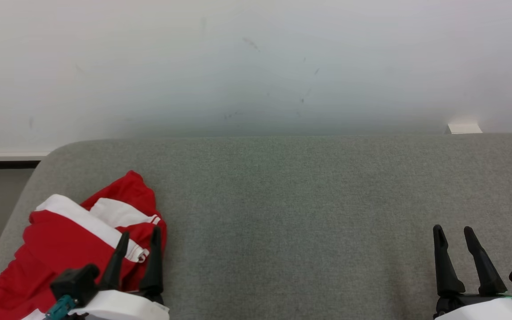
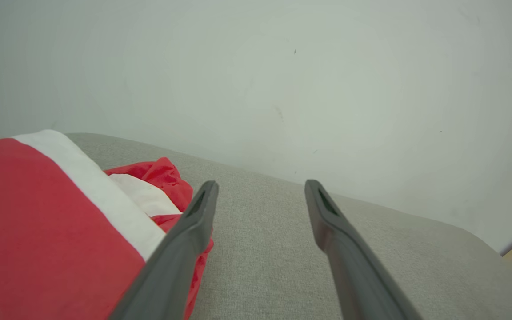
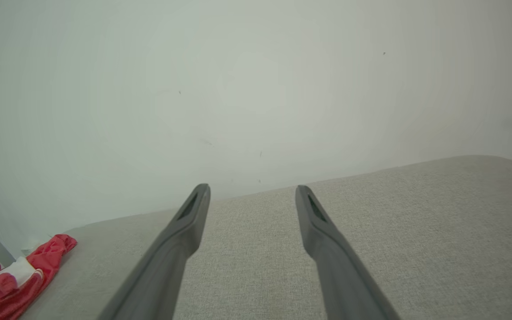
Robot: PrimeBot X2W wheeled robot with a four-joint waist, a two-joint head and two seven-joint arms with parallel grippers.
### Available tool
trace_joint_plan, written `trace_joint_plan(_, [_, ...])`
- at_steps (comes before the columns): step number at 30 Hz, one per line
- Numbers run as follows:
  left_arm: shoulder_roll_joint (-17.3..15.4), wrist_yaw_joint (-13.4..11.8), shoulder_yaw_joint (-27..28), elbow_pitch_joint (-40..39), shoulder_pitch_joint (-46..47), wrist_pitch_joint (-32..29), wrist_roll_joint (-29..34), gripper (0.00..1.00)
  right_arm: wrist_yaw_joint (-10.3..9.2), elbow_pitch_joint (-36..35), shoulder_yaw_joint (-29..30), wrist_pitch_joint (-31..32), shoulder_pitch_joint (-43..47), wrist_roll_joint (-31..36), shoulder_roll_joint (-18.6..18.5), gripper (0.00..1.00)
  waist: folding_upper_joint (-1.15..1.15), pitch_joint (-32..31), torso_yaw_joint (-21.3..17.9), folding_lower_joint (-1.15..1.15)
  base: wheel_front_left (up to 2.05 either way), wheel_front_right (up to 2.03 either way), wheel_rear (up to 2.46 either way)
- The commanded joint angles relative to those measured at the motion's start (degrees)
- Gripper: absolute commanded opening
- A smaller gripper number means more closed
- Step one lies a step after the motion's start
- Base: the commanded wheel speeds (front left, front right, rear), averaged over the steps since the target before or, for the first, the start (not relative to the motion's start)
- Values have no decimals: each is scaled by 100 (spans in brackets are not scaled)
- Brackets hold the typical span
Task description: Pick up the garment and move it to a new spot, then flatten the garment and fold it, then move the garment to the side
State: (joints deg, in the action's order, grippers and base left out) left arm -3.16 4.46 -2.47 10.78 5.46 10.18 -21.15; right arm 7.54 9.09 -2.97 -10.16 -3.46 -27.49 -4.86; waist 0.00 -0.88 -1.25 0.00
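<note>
A pale wall (image 1: 256,66) stands behind a grey fabric-covered table (image 1: 305,213). A crumpled red and white garment (image 1: 60,240) lies at the table's left end. The left end effector (image 1: 140,231), fingers apart and empty, sits at the garment's right edge; contact cannot be told. The right end effector (image 1: 453,229), fingers apart and empty, is over bare fabric, well apart from the garment.
</note>
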Motion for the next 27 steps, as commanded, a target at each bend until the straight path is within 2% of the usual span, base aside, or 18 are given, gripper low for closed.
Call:
trace_joint_plan(1, [-59,-22,-20,-11,53,62,201,100,-7,-28,-14,-66,-50,162,-45,100,0,-6,5,0,0,0,0])
trace_joint_plan(27, [-22,3,-64,124,71,365,1184,100,-9,49,-51,-367,33,1094,-12,100,0,-85,-25,0,0,0,0])
